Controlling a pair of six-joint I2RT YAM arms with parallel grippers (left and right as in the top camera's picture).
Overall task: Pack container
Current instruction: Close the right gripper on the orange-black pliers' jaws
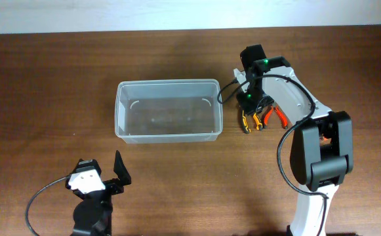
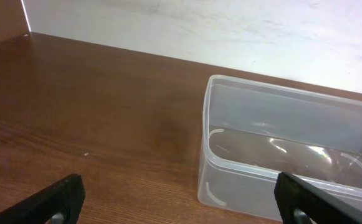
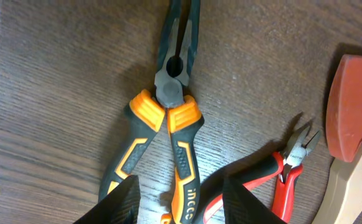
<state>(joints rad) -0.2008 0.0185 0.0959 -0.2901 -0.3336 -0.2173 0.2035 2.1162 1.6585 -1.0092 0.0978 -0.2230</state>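
Beside the empty clear rectangular plastic container (image 1: 167,82), my right gripper (image 3: 179,186) hovers open, holding nothing, above orange-and-black long-nose pliers (image 3: 168,118); nothing is packed.

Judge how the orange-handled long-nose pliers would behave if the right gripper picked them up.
The pliers look like rigid metal, so they should lift stiffly, probably dense for their size. The hinge may let the handles swing together when the right gripper squeezes. The rubbery orange grips probably resist slipping, and lying flat they are unlikely to roll.
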